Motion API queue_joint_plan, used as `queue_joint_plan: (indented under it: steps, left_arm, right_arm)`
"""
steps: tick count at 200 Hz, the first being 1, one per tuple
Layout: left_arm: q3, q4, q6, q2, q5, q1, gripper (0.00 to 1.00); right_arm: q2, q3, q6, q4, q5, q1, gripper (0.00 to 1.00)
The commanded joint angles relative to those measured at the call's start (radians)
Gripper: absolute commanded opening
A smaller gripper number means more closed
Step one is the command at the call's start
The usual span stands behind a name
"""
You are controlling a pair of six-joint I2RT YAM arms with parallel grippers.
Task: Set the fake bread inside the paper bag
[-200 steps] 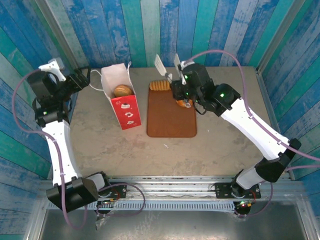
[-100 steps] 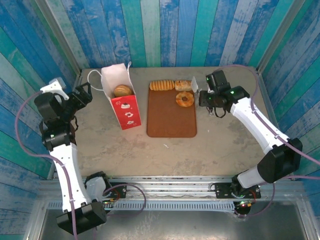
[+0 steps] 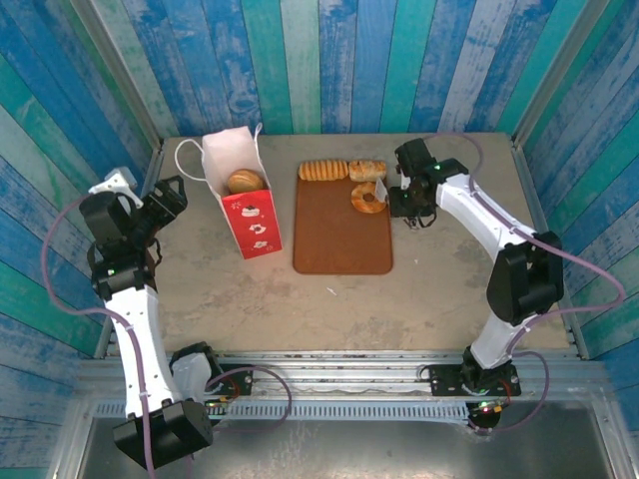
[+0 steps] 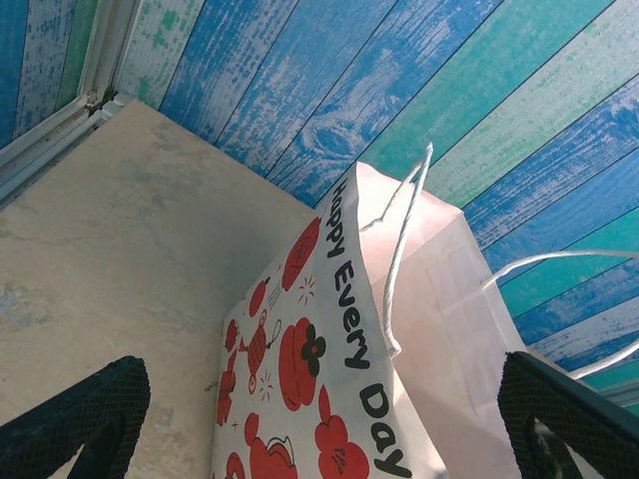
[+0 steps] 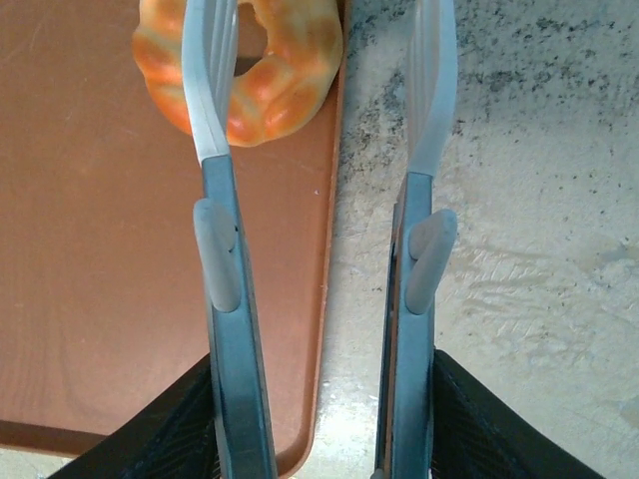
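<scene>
The left gripper (image 4: 321, 424) is being held spread before the red-and-white paper bag (image 4: 419, 329), the right gripper (image 5: 321, 40) beside the orange ring doughnut (image 5: 290, 80).

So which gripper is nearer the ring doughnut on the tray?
Right. The right gripper hangs open over the right edge of the tray, right beside the ring doughnut. The left gripper sits far off to the left, beyond the paper bag.

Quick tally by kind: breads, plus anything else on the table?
Loaves: 2
Ring doughnut: 1
Round bun, in the bag: 1
Paper bag: 1
Brown tray: 1
Total: 6 things, 4 of them bread
</scene>
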State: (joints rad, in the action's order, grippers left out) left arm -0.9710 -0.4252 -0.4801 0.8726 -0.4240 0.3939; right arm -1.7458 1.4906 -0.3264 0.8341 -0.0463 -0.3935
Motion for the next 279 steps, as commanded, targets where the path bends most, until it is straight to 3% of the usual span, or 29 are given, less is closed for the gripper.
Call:
queue_joint_plan:
  steps: [1, 105, 212, 279]
  left_arm:
    - [0.004, 0.028, 0.003, -0.02, 0.01, 0.003, 0.94]
    - [-0.001, 0.03, 0.017, -0.011, 0.013, 0.005, 0.94]
    - [0.002, 0.028, 0.023, -0.01, 0.014, 0.005, 0.94]
    - [0.0, 0.031, 0.024, -0.006, 0.014, 0.004, 0.94]
  right_arm:
    - [-0.032, 0.06, 0.027, 0.017, 0.002, -0.017, 0.5]
    - [-0.137, 0.152, 0.056, 0.055, -0.058, -0.045, 0.45]
    - [-0.137, 0.142, 0.038, 0.033, 0.028, -0.077, 0.42]
    - [-0.15, 0.169, 0.05, 0.06, -0.098, -0.08, 0.43]
